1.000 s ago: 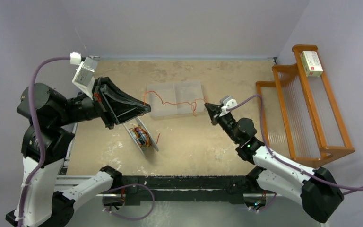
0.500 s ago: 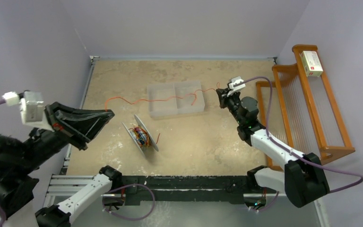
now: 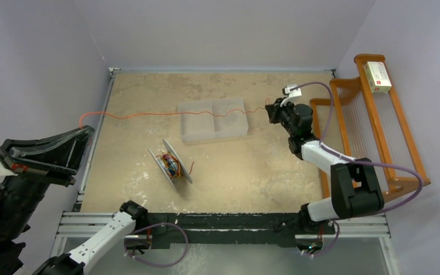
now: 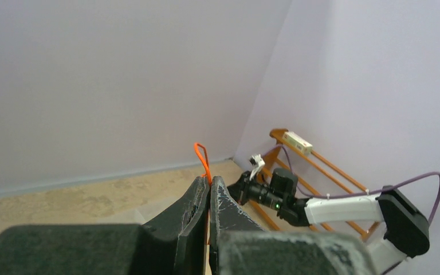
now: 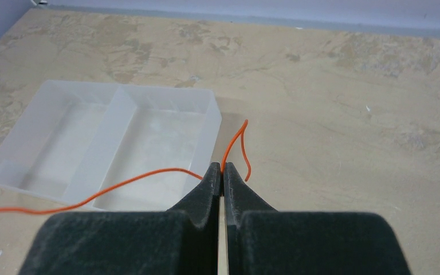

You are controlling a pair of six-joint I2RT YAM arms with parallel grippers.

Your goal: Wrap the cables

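A thin red-orange cable point(image 3: 149, 115) runs stretched across the table, over the clear tray point(image 3: 238, 130). My left gripper point(image 3: 87, 131) is raised at the far left, shut on the cable's left end; in the left wrist view point(image 4: 209, 179) a small loop of cable point(image 4: 201, 156) sticks out above the tips. My right gripper point(image 3: 270, 110) is shut on the cable's right end point(image 5: 234, 143), just right of the tray point(image 5: 100, 166). A grey double-disc spool point(image 3: 171, 161) with tangled red-orange wire on its core lies on the table below the stretched cable.
An orange wooden rack point(image 3: 372, 132) with a small white box point(image 3: 377, 77) on top stands along the right edge. Purple walls close in the back and both sides. The metal rail point(image 3: 206, 220) runs along the near edge.
My left gripper has swung far left and up, my right gripper back and to the right. The cable, slack and wavy before, is now pulled nearly straight over the tray.
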